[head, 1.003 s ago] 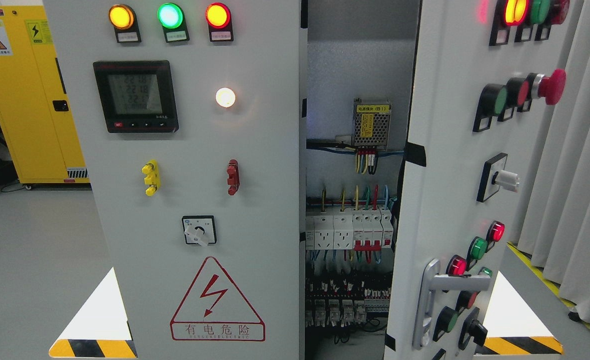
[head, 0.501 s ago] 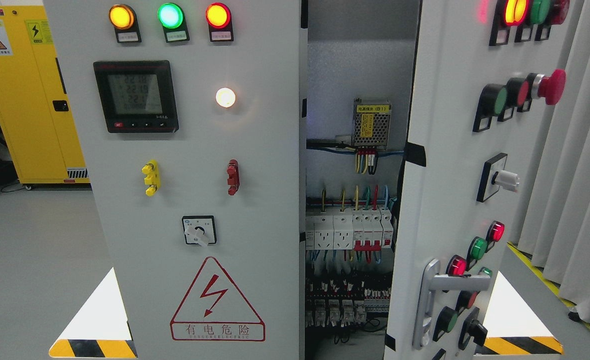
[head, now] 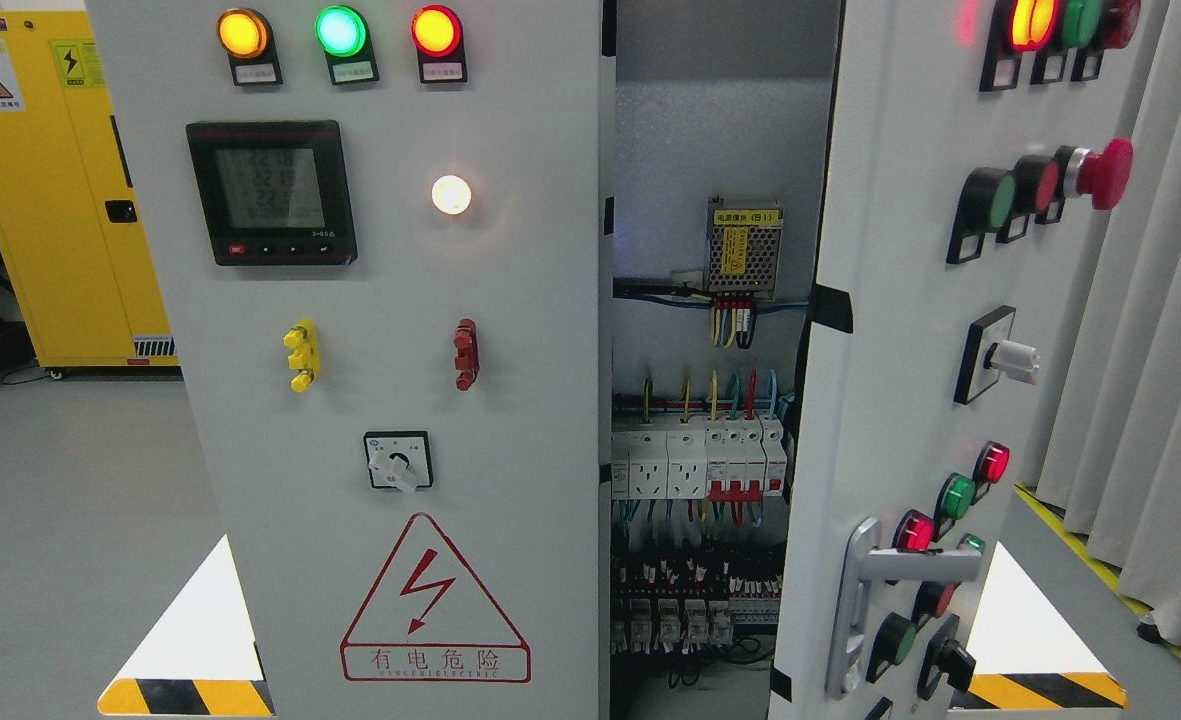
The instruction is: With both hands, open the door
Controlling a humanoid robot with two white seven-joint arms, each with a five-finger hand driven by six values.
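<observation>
A grey electrical cabinet fills the head view. Its left door (head: 510, 300) faces me, carrying three indicator lamps, a digital meter (head: 270, 192), a rotary switch (head: 398, 461) and a red lightning warning triangle. The right door (head: 900, 330) is swung outward, showing its face at an angle with push buttons, a red mushroom button (head: 1105, 173) and a silver lever handle (head: 875, 600) low down. Between the doors the gap shows the inside: a power supply (head: 744, 243), coloured wires and rows of breakers (head: 695, 462). Neither of my hands or arms appears anywhere.
A yellow cabinet (head: 60, 200) stands at the back left on the grey floor (head: 60, 520). Grey curtains (head: 1150, 380) hang at the right, next to a yellow-and-black floor stripe. White triangular markers with hazard stripes sit at the lower left and lower right.
The meter digits flicker; the doors and everything else stay still.
</observation>
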